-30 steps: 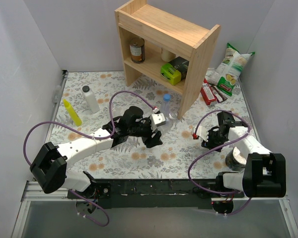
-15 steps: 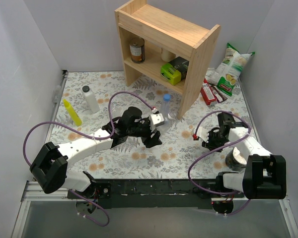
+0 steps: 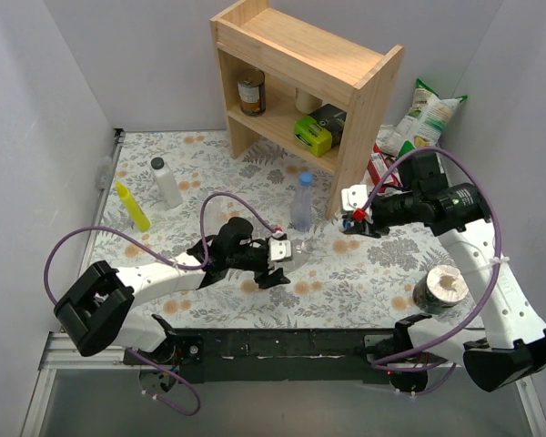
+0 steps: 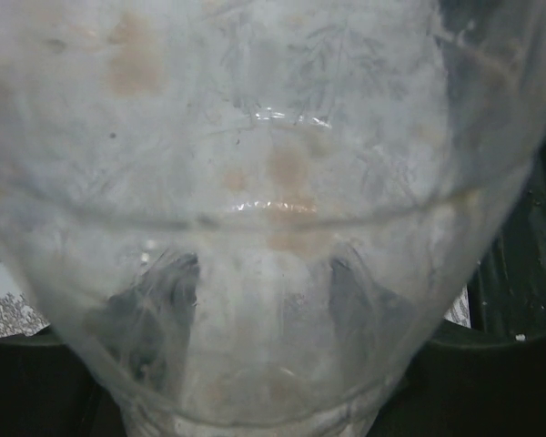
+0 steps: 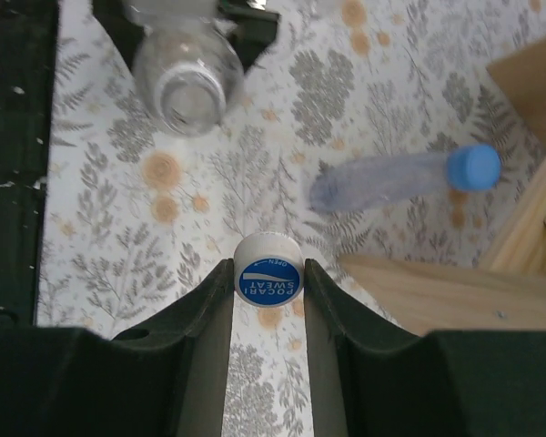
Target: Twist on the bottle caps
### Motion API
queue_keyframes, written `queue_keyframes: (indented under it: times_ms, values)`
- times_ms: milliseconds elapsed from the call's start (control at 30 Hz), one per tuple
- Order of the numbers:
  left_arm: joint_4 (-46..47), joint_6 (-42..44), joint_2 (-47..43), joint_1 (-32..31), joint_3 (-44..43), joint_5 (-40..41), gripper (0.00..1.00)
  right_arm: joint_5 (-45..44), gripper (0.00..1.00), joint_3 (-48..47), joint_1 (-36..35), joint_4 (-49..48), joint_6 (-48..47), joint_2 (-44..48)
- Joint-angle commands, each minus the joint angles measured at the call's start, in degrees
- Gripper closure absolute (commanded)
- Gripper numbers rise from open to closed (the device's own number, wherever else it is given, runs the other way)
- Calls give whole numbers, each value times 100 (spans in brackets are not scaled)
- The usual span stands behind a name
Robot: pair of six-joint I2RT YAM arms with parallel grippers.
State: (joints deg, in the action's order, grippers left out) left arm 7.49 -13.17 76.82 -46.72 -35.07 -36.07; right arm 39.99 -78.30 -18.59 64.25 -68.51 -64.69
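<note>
Bottle cap point(image 5: 267, 278) shows between clamped right fingers point(image 5: 200, 309); left fingers point(image 5: 250, 32) grip bottle point(image 5: 187, 86).

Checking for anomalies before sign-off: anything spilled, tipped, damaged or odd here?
Nothing stands out: no spill or damage shows. The left gripper holds an open bottle, the right gripper pinches a cap, and a capped bottle stands beside the shelf.

White walls point(image 3: 55, 91) enclose a floral tabletop point(image 3: 364, 282) with wooden shelf point(image 3: 300, 45).

Two clear bottles point(image 5: 189, 77), two blue caps point(image 5: 267, 278), one white bottle point(image 3: 166, 182), one yellow squeeze bottle point(image 3: 132, 205).
</note>
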Motion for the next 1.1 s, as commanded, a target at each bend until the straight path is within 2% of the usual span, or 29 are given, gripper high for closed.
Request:
queue_keyframes:
  times_ms: [0,133,333,533,700,1067]
  values:
    - [1130,-308,-18,-74,219,-128,100,282,80,-562,-768,518,690,-158]
    - [1817,-792,-53,-188,456,-75,100,27,80,-905,-1461,466,760,-395]
    - [2133,-1064,-123,-224,720,-128,100,-131,81,-1687,-2138,729,769,-1002]
    - [2398,-1153,-299,-224,879,4,100,-421,80,-1820,-2728,984,620,-1292]
    - [2450,-1127,-448,-224,1011,100,100,-755,80,-1820,-3001,967,602,-1476]
    - [2635,-1039,-598,-224,1195,118,100,-1327,81,-1890,-3028,624,567,-1617]
